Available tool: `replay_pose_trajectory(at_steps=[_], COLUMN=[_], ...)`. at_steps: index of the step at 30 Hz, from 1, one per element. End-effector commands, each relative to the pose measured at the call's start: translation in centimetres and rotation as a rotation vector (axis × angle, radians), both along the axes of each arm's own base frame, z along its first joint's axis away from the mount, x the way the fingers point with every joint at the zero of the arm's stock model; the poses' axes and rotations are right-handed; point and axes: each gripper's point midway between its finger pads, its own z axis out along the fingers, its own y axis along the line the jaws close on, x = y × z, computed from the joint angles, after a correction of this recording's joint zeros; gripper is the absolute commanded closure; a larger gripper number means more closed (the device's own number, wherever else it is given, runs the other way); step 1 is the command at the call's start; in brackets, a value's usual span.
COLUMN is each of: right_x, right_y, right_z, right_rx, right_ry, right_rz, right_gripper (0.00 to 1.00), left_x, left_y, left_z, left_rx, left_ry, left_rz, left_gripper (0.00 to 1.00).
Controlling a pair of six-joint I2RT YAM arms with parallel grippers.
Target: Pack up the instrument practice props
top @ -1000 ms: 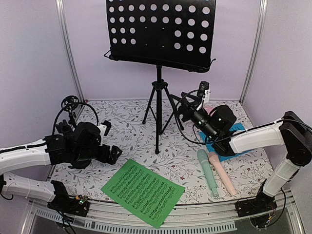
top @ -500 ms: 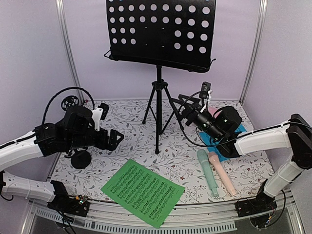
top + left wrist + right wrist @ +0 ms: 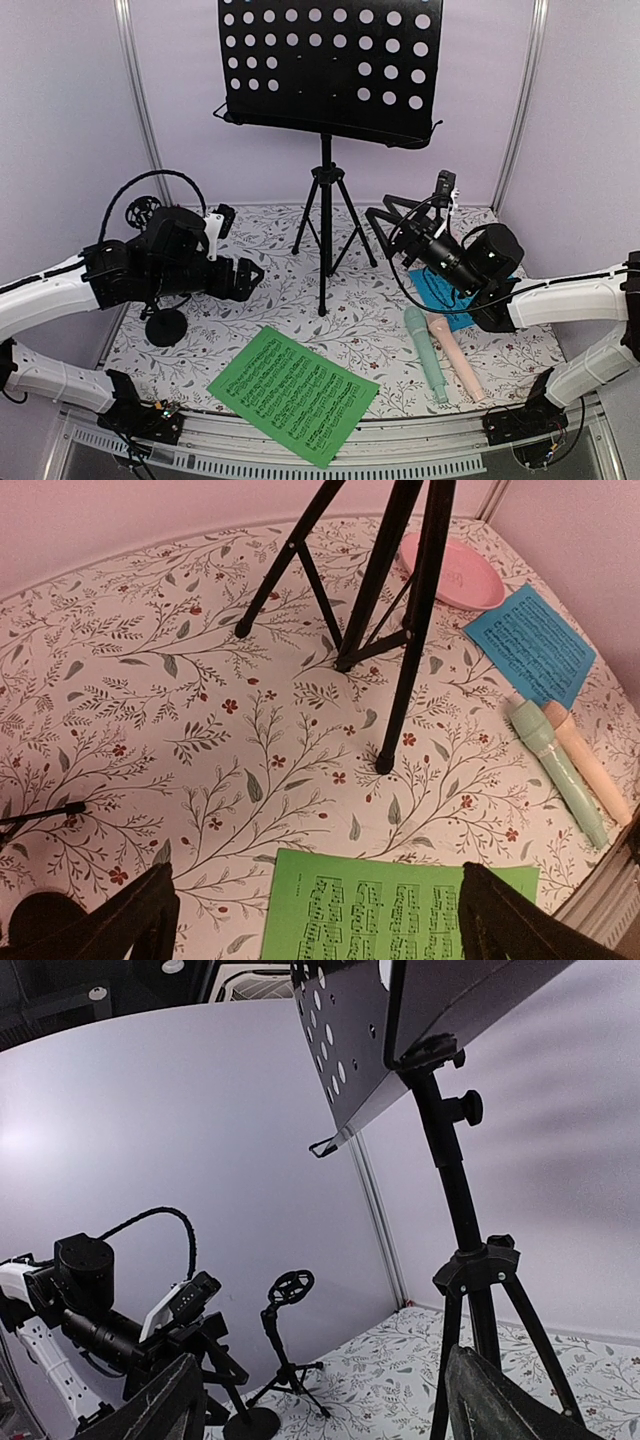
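Note:
The black perforated music desk [image 3: 330, 65] stands on its tripod [image 3: 324, 200] at the back centre. A green sheet-music page [image 3: 293, 392] lies at the front. A blue page [image 3: 438, 293] lies partly under my right arm. The mint-green microphone [image 3: 425, 352] and the pale-pink microphone [image 3: 456, 358] lie side by side at the front right. Two black mic supports stand at the left, a ringed one [image 3: 143, 212] and a round-based one [image 3: 165, 325]. My left gripper [image 3: 245, 276] is open and empty, above the table over the green page's far edge [image 3: 400, 910]. My right gripper [image 3: 384, 216] is open and empty, raised beside the tripod [image 3: 462, 1210].
A round pink dish [image 3: 455, 570] lies at the back right behind the tripod legs. Purple walls with metal corner posts [image 3: 140, 100] close in the floral table [image 3: 270, 300] on three sides. A rail runs along the front edge [image 3: 300, 455].
My left arm has risen and swung right, uncovering the round-based mic support. My right arm has pulled to the right and lifted.

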Motion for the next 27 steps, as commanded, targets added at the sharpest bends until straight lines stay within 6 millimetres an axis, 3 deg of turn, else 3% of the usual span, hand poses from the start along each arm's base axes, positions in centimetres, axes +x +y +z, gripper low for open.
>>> replay_pose_trajectory(at_steps=[1,8,18,23,27], right_x=[-0.3,0.2,-1.8,-1.0,-0.7], right_y=[-0.4,0.5,6.4,7.4,7.9], right_z=[0.5,3.1,6.4,7.2,6.7], right_rx=[0.003,0.069,0.063,0.092,0.078], right_ry=[0.021,0.124,0.171,0.201,0.202], right_rz=[-0.002,0.008,0.084,0.058,0.047], right_gripper=[0.16,0.16,0.16,0.16,0.16], left_x=[0.2,0.4,0.2,0.4,0.5], left_y=[-0.8,-1.1,-2.1,-3.1,-3.4], left_z=[0.9,0.7,0.1,0.7,0.7], left_rx=[-0.023,-0.103,-0.185,-0.166,-0.151], left_ry=[-0.026,-0.041,-0.162,-0.225,-0.249], left_rz=[0.022,0.087,0.079,0.033,0.003], left_gripper=[0.02,0.04,0.05,0.05,0.04])
